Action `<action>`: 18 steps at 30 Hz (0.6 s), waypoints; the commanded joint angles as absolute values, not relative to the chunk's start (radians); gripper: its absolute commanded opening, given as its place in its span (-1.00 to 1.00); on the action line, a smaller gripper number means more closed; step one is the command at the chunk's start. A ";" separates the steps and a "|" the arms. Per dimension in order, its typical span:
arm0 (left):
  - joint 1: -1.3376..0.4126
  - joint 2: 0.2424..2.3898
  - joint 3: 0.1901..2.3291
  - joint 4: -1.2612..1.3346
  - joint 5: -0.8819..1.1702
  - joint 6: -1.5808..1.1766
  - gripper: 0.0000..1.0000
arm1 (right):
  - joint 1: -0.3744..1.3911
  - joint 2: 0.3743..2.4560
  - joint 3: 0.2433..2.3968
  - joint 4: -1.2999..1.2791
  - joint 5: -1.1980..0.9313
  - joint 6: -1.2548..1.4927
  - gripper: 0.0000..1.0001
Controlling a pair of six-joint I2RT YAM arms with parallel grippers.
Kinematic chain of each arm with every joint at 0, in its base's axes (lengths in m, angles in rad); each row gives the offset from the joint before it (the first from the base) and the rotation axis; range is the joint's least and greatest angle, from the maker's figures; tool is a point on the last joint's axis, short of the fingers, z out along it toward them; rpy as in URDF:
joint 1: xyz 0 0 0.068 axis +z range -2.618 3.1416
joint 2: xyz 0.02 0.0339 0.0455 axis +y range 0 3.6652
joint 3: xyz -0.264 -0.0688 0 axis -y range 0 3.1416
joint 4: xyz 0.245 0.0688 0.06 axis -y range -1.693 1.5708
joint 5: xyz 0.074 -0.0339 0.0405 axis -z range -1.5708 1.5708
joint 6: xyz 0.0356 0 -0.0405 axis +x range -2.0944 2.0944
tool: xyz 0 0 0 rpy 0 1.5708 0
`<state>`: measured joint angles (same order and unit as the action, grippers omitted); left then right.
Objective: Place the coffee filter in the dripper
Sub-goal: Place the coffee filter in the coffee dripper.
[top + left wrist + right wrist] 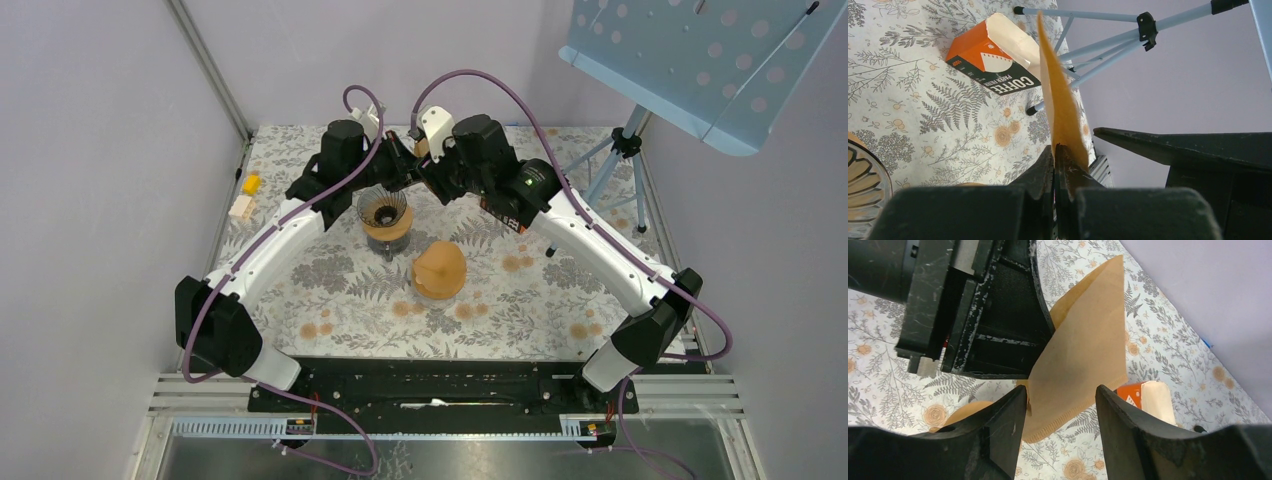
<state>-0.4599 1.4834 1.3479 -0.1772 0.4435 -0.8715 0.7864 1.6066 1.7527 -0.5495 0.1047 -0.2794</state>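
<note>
Here, over the far middle of the floral-patterned tablecloth (520, 300), the two arms meet close above the ribbed glass dripper (383, 212).

The left gripper (1054, 150) is fully closed and pinches the brown paper coffee filter (1060, 100) by one edge. From that wrist the filter shows edge-on, a thin blade rising from between the fingers. The right gripper (1060, 390) stands partly open, one finger on each side of the filter's lower edge. It grips nothing, though whether one finger brushes the paper I cannot tell. The filter is held in the air, folded flat, and is not yet in the dripper.

Handling, as I judge it: the filter is very light, thin and limp. It will crease under a hard pinch and could tear if the two grippers pull against each other. Folded flat, its two layers cling together, so the mouth probably needs spreading into a cone before it will seat. The safest hold looks like a shallow pinch near an edge, with the second gripper taking a single layer at the open mouth. It should be released low, since so light a thing may tip or drift.

Also present: an orange filter box (985, 62) lies open on the cloth by the feet of a grey tripod (1108, 45). A tan dome-shaped object (439, 268) sits beside the dripper, and I cannot identify it.
</note>
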 commanded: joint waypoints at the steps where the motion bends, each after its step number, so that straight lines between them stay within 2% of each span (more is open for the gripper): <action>1: -0.465 1.458 1.363 -0.120 0.436 -0.857 -1.00 | 0.796 1.589 1.770 -0.560 0.062 -0.256 0.19; 18: -0.465 1.459 1.366 -0.114 0.442 -0.868 -1.00 | 0.800 1.608 1.738 -0.543 0.145 -0.288 0.18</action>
